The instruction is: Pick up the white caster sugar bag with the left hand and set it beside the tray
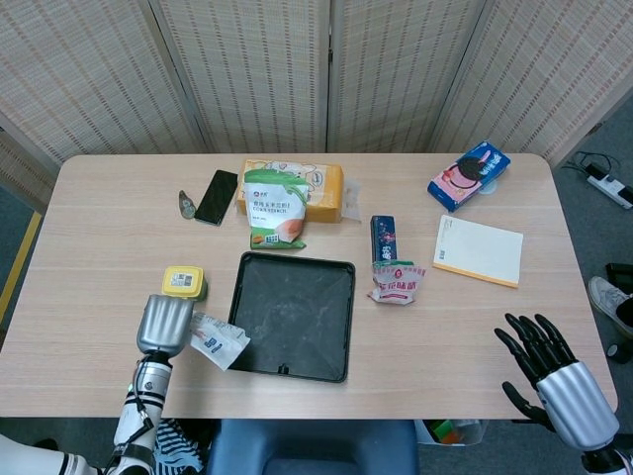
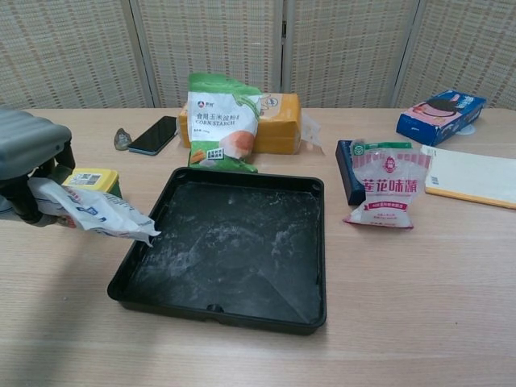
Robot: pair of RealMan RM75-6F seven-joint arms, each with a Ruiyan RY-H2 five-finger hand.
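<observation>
Here my left hand (image 1: 164,323) grips the sugar bag (image 1: 219,339) above the table's (image 1: 99,257) front-left part, just beside the tray's (image 1: 293,315) left rim, where I judge it belongs, while my right hand (image 1: 554,381) hangs spread.

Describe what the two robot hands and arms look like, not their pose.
The left robot hand has a smooth silver-grey back shell with black fingers beneath, on a slim wrist wrapped in black cable. The right robot hand has glossy black fingers and the same silver shell.
</observation>
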